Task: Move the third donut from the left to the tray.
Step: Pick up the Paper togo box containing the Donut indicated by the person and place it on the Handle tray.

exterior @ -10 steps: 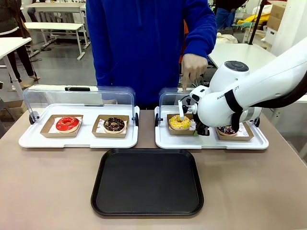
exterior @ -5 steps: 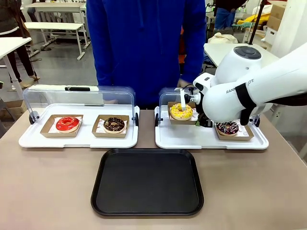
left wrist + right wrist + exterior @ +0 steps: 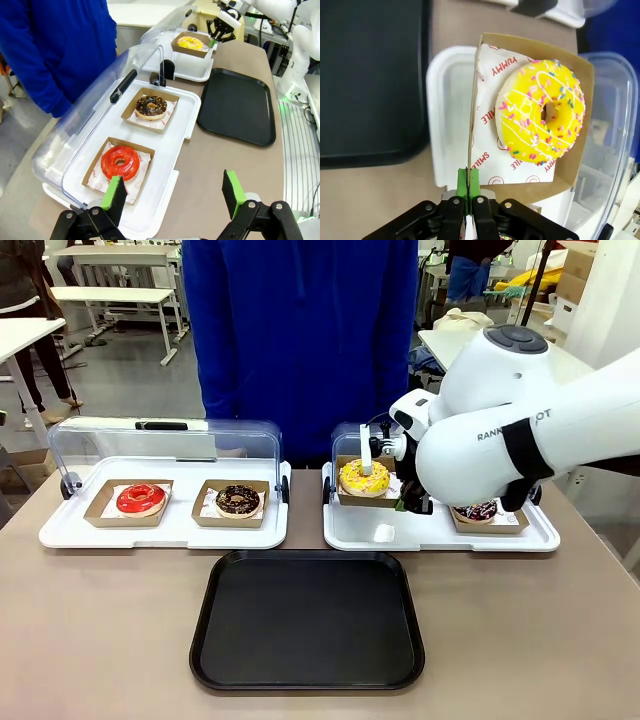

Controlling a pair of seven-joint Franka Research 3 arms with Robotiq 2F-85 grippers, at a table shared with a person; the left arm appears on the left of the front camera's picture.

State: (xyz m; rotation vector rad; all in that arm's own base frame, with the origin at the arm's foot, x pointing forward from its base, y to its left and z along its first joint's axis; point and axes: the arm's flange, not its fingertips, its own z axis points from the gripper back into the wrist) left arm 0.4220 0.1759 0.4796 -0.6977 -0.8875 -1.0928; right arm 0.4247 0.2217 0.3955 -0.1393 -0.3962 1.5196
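Note:
The yellow-iced donut (image 3: pixel 364 477) (image 3: pixel 540 111) sits in its brown cardboard holder (image 3: pixel 570 170), held up a little above the right white tray (image 3: pixel 380 532). My right gripper (image 3: pixel 407 500) (image 3: pixel 468 181) is shut on the holder's side wall, its green pads pinching the cardboard edge. The black tray (image 3: pixel 307 618) (image 3: pixel 370 75) lies flat on the table nearer to me, with nothing on it. In the left wrist view my left gripper (image 3: pixel 174 196) stands open above the table's left end, far from the yellow donut (image 3: pixel 190 43).
The left white tray (image 3: pixel 60 532) holds a red donut (image 3: pixel 141 499) and a chocolate donut (image 3: pixel 238 500), its clear lid (image 3: pixel 165 440) tipped back. Another chocolate donut (image 3: pixel 480 510) sits behind my right arm. A person in blue stands across the table.
My right gripper has lifted the yellow donut in its holder off the white tray and carried it slightly left. The person's pointing hand has drawn back.

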